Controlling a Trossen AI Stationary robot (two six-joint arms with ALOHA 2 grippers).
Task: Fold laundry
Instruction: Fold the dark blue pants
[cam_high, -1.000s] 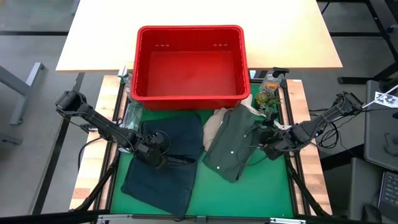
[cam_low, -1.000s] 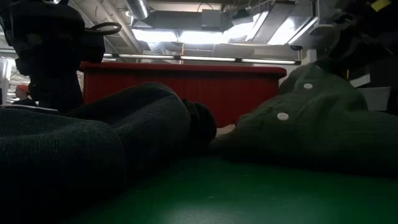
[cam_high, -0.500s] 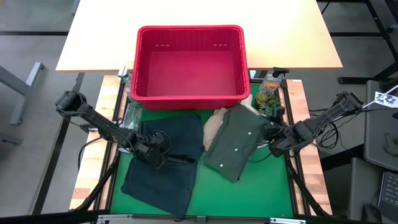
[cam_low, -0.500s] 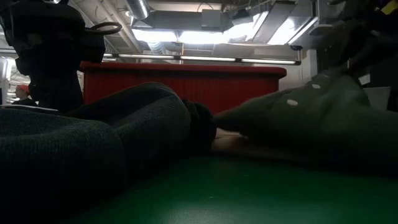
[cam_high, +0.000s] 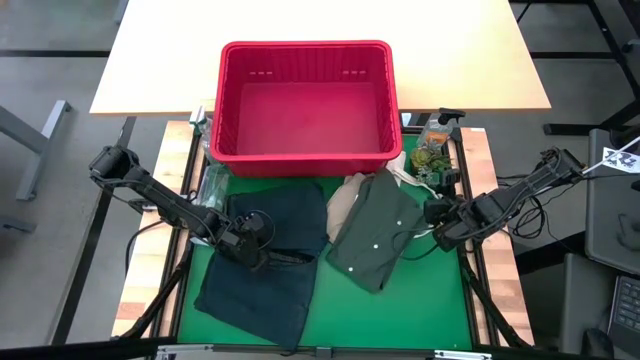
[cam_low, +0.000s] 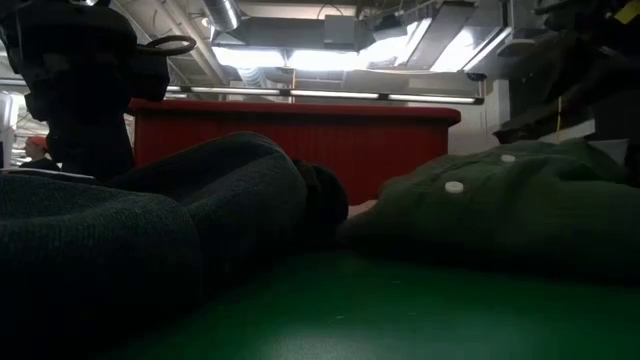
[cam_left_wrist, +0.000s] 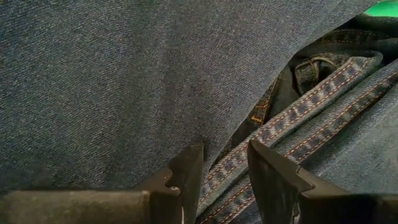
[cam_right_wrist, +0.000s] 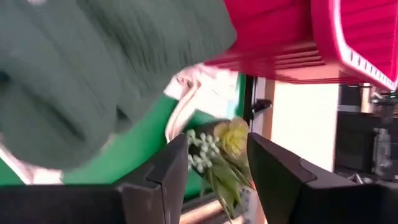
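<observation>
You are early in the fold. The red basket (cam_high: 305, 105) in the upper middle of the high view is empty, and the clothes are out on the green mat (cam_high: 400, 310) below it, but nothing looks like a finished neat stack yet.

The jeans (cam_high: 265, 265) lie in the lower left-centre of the high view, spread as a long dark blue panel, seemingly doubled over, with a rumpled band across the middle. Your left gripper (cam_high: 252, 243) sits on that band. In the left wrist view its fingers (cam_left_wrist: 186, 171) stand slightly apart with a stitched denim seam between them, so it looks to be pinching the jeans, though you cannot be sure how firm the hold is.

The green shirt (cam_high: 375, 235) lies right of centre, slanted, its white buttons facing up, lumpy and unevenly doubled. A pale garment (cam_high: 345, 200) peeks out from under its upper left edge. In the low view the shirt is a low mound at the right and the jeans a bulky roll at the left, with the basket behind them.

Your right gripper (cam_high: 440, 215) is at the shirt's right edge, near the mat's right border. In the right wrist view its fingers (cam_right_wrist: 171, 171) are spread with nothing between them; a potted plant lies just beyond, and the shirt is off to the upper left.

By my reckoning, both pieces want smoothing and squaring, and the pale one is untouched.
</observation>
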